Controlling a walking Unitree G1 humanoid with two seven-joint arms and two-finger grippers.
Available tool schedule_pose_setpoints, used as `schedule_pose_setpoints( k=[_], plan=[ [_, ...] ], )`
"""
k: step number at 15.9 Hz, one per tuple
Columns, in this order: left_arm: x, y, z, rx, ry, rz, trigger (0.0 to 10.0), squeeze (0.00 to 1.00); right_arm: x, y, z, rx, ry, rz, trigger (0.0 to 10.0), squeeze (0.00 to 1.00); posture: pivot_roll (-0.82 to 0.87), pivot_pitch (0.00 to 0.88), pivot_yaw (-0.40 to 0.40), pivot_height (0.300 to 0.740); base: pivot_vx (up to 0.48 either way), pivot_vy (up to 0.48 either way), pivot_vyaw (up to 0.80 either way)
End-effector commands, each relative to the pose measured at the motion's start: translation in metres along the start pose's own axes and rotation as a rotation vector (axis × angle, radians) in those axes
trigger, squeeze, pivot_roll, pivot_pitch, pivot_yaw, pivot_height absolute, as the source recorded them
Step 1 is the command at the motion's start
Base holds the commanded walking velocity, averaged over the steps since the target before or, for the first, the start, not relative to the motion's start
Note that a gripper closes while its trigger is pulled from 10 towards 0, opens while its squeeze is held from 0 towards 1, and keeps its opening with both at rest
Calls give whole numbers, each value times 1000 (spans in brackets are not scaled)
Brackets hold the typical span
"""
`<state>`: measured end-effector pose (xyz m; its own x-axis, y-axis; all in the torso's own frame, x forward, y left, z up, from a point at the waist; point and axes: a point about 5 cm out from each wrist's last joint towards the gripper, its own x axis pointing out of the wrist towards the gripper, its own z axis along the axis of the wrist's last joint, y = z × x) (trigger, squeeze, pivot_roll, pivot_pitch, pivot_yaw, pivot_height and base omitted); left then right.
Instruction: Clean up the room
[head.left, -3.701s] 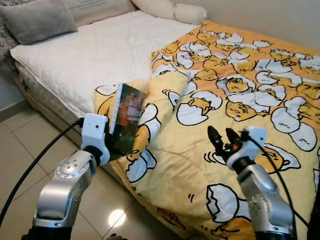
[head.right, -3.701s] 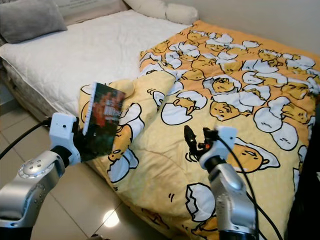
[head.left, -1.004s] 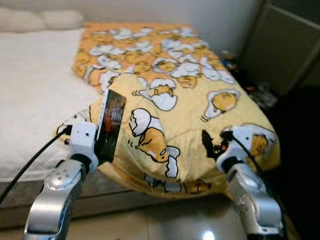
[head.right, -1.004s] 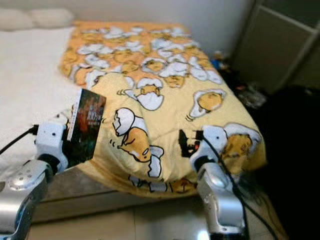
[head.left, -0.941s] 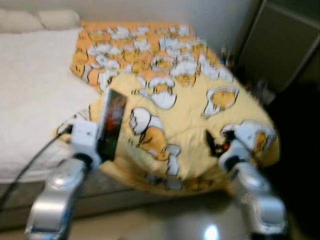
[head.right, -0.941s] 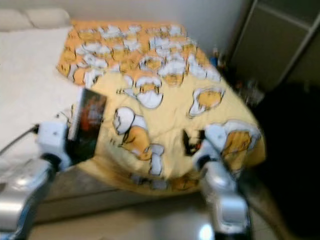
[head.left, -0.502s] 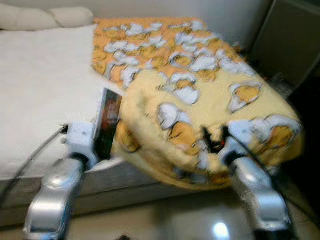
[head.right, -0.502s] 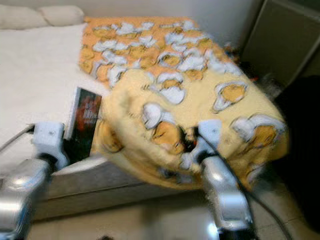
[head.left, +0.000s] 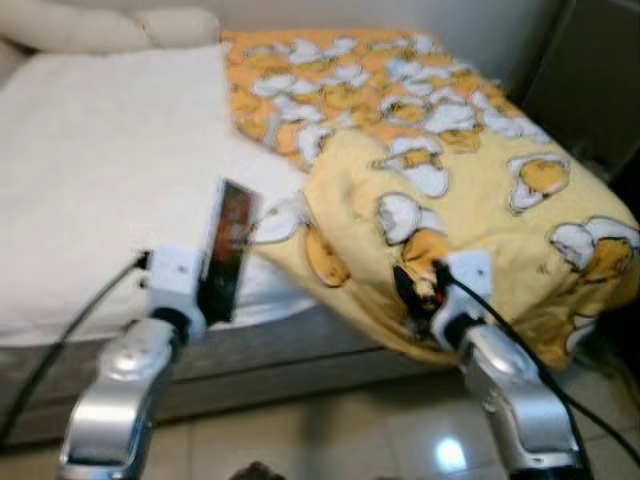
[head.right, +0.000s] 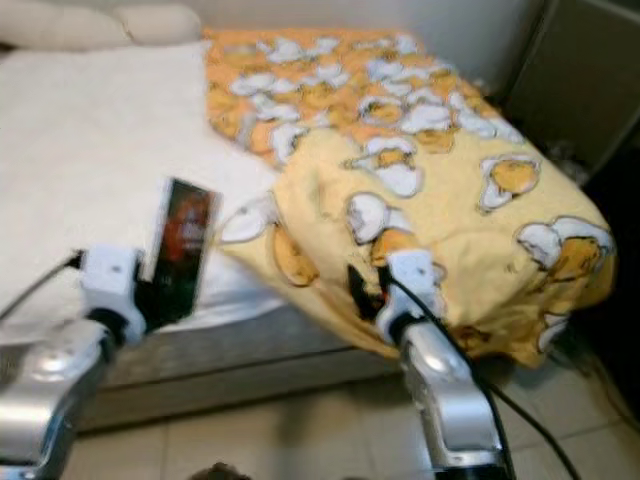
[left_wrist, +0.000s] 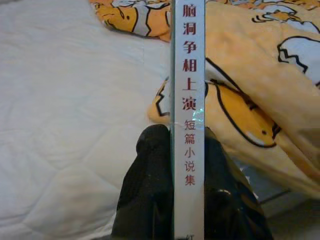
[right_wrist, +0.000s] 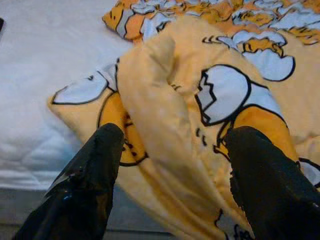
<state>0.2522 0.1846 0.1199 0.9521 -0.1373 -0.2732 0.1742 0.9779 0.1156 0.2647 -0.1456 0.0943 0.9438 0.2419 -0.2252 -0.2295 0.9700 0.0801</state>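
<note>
Left eye view: one book (head.left: 228, 250) upright in left end effector (head.left: 205, 290) over bed (head.left: 100, 180) edge; right end effector (head.left: 418, 288) low against one quilt (head.left: 460, 180); two pillows (head.left: 110, 25) at the head.
Left wrist view: both fingers (left_wrist: 150, 190) clamped on the book's spine, so best kept vertical and carried steadily to a shelf or desk.
Right wrist view: fingers (right_wrist: 90, 170) spread wide, holding nothing, best kept clear of folds.

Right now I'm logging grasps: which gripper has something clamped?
The left gripper: its fingers pinch the upright book. The right gripper is open near the yellow blanket.
</note>
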Motion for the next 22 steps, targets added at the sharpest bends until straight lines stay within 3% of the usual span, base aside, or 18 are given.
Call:
schedule_pose_setpoints(
  k=[1,22],
  plan=[
    [0,3,14,18,-62,8,10000,0,1,2,7,7,-28,8,10000,0,-53,0,-33,740,0,420,0],
    [4,7,16,53,-69,-2,10000,0,6,8,7,42,-42,3,10000,0,-40,0,-30,740,0,418,0]
  ],
)
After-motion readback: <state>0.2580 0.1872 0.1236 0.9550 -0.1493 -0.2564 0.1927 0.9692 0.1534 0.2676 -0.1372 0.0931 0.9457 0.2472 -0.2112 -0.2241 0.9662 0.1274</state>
